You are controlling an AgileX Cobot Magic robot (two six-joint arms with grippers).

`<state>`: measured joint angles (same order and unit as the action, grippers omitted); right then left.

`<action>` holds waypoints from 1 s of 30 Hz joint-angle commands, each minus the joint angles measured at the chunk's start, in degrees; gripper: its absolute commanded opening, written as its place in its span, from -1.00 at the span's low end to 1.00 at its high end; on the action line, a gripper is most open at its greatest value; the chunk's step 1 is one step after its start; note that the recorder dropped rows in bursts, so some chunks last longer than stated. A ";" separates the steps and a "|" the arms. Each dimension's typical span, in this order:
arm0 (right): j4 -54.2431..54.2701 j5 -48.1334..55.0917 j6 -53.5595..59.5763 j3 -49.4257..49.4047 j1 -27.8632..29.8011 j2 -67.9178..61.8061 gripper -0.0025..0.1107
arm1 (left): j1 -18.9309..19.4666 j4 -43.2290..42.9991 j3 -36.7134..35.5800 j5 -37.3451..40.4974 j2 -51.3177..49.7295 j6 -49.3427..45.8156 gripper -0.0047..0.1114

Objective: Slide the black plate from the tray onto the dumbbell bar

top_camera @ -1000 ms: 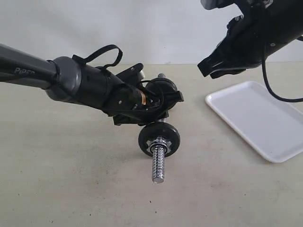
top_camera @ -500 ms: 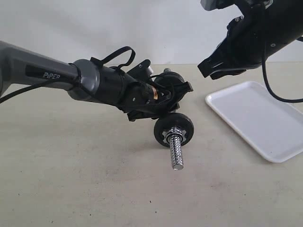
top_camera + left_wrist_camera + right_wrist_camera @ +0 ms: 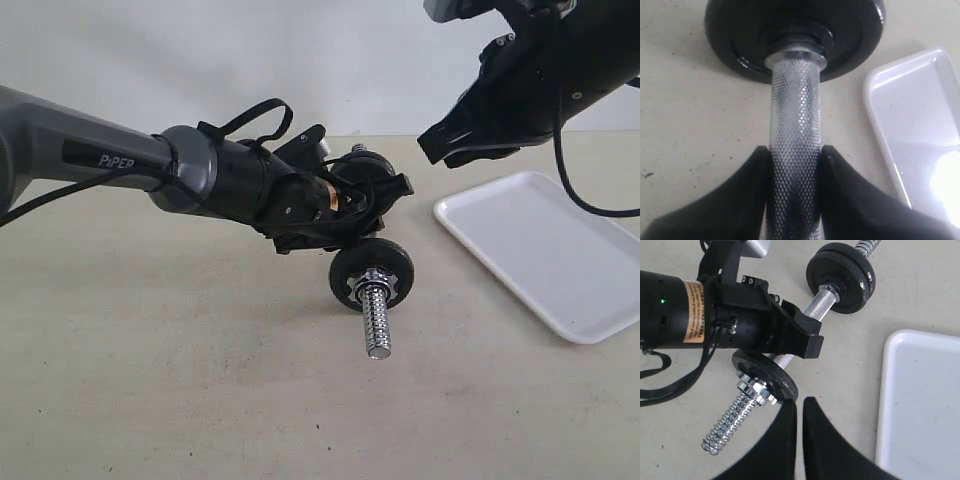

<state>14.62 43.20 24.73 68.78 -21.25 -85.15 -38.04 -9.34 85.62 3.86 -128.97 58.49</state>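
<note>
Exterior view shows a beige table (image 3: pixel 150 400) and the left arm (image 3: pixel 100 160), marked "PiPER". At right lies the white tray (image 3: pixel 540 250). The left gripper (image 3: pixel 795 170) clamps the dumbbell bar (image 3: pixel 377 320) at its knurled middle. One black plate (image 3: pixel 398 262) sits on the bar behind a collar nut (image 3: pixel 756 390). The right gripper (image 3: pixel 800 410), jaws together, hangs nearby. The print on the orange label (image 3: pixel 694 312) is unreadable.

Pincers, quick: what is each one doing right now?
Left pincer: closed on the dumbbell bar, at its knurled middle.
Right pincer: shut, holding nothing.
</note>
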 commanded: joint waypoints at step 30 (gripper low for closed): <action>-0.16 0.05 0.61 -0.04 0.26 0.71 -0.96 | -0.50 -3.50 1.23 -17.27 1.18 -2.42 -0.23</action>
<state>14.62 43.20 24.96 68.78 -21.25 -85.15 -38.30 -12.41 86.73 -13.09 -128.01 56.35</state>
